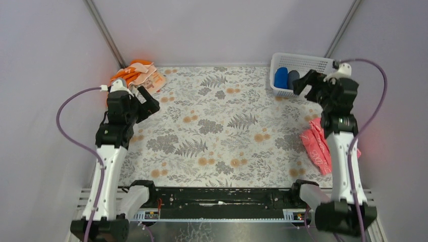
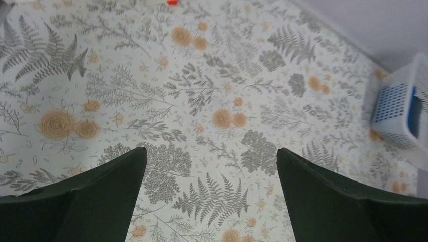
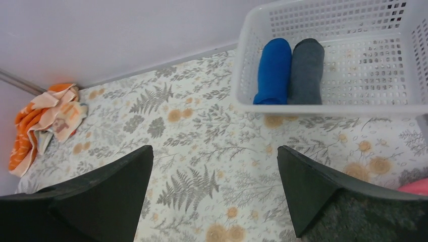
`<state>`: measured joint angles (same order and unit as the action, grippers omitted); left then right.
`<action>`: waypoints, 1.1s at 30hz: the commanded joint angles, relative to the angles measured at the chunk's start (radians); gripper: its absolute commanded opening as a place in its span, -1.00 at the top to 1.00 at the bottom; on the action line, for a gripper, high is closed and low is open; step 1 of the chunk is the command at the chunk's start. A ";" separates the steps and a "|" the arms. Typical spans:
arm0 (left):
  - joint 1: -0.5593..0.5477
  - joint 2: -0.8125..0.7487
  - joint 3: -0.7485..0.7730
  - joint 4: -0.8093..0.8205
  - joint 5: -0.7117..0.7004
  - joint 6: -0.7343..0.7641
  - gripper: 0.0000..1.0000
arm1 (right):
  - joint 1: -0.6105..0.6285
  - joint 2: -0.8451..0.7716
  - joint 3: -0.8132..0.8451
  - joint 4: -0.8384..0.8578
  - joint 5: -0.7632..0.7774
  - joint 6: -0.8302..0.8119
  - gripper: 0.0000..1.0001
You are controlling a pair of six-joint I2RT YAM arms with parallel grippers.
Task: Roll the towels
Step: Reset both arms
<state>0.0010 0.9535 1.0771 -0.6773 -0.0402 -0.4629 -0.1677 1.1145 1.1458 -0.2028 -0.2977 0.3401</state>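
Observation:
Two rolled towels lie side by side in the left end of a white basket [image 1: 308, 61] at the back right: a bright blue towel [image 1: 280, 77] and a dark grey towel [image 1: 293, 79]. The right wrist view shows the blue roll [image 3: 273, 70] and the grey roll [image 3: 306, 70] inside the basket [image 3: 328, 108]. My right gripper [image 1: 309, 84] hovers just in front of the basket, open and empty [image 3: 215, 147]. At the back left my left gripper [image 1: 147, 98] is raised over the floral cloth, also open with nothing between its fingers [image 2: 211, 151].
An orange patterned cloth [image 1: 139, 73] lies bunched in the back left corner. A pink cloth [image 1: 317, 143] lies at the right edge beside the right arm. The floral tablecloth [image 1: 222, 126] covers the table. Walls close in the back and both sides.

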 commanded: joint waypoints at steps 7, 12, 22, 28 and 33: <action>0.006 -0.210 -0.028 0.053 -0.044 0.039 -1.00 | 0.287 -0.520 -0.311 0.109 0.332 -0.140 -0.98; 0.006 -0.305 -0.112 0.111 -0.089 0.042 -1.00 | 0.339 -0.633 -0.406 0.129 0.452 -0.159 -0.98; 0.007 -0.268 -0.201 0.195 -0.104 0.010 -1.00 | 0.362 -0.722 -0.524 0.195 0.515 -0.164 -0.99; 0.007 -0.249 -0.226 0.238 -0.095 0.031 -1.00 | 0.362 -0.714 -0.561 0.215 0.536 -0.159 -0.99; 0.005 -0.257 -0.228 0.237 -0.091 0.044 -1.00 | 0.362 -0.686 -0.552 0.211 0.560 -0.162 -0.99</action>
<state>0.0010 0.7094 0.8516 -0.5262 -0.1368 -0.4465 0.1852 0.4141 0.5800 -0.0593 0.2119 0.1898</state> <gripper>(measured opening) 0.997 0.993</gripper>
